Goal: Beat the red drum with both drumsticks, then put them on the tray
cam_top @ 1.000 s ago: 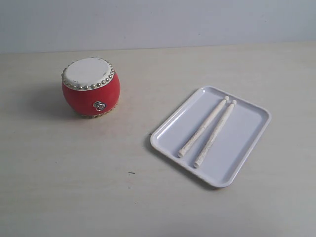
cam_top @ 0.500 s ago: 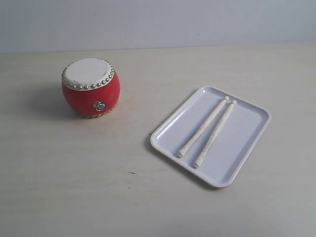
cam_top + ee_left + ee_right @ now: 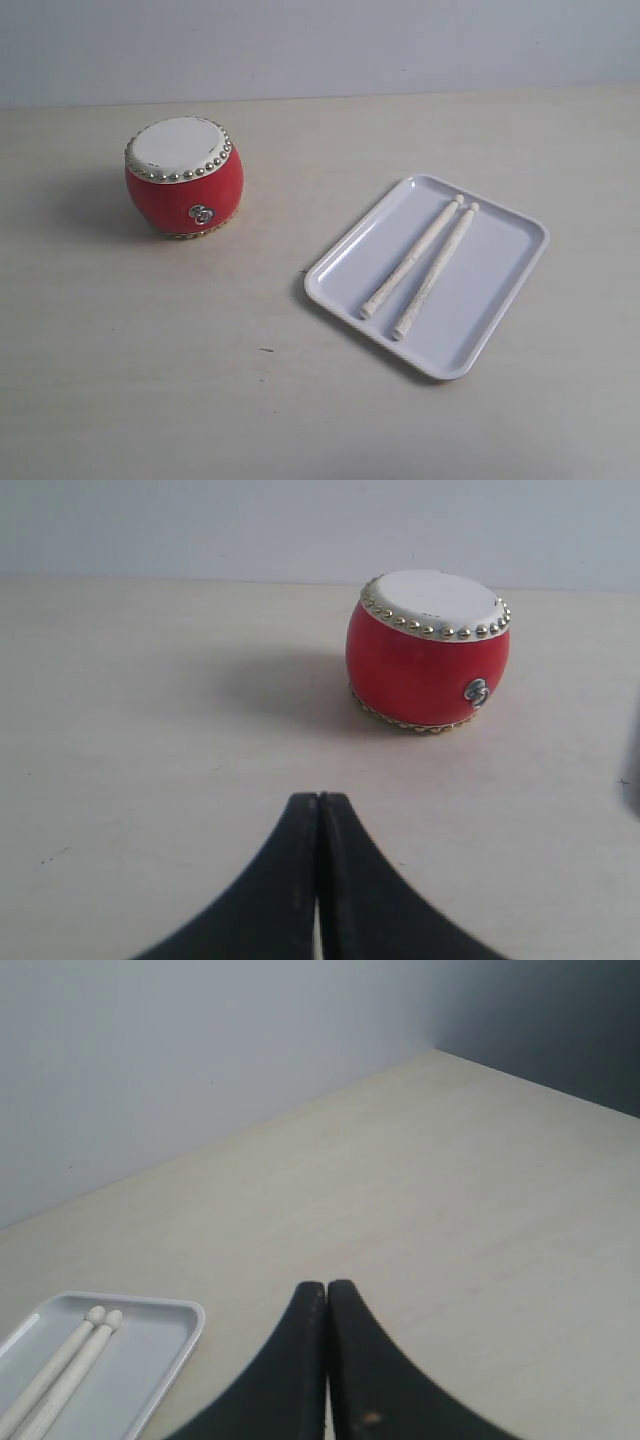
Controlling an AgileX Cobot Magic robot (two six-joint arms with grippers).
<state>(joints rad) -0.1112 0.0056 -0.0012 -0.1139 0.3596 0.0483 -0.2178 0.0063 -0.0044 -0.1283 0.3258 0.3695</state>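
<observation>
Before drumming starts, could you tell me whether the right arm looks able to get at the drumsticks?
Probably yes: the drumsticks lie uncovered side by side in the tray, but the right pincer is shut and must open first.

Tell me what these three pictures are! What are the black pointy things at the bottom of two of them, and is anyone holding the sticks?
These come from a robot with two arms. One picture is from a camera off the arms, seeing the whole table. The other two are from little cameras on the robot's wrists. The black pointy shapes are its pinchers: the left gripper and the right gripper, both squeezed shut and holding nothing. On the table stands a red drum with silver studs. Beside it, not touching, lies a white tray, and the two drumsticks lie side by side in it. So nobody is holding the sticks now.
</observation>
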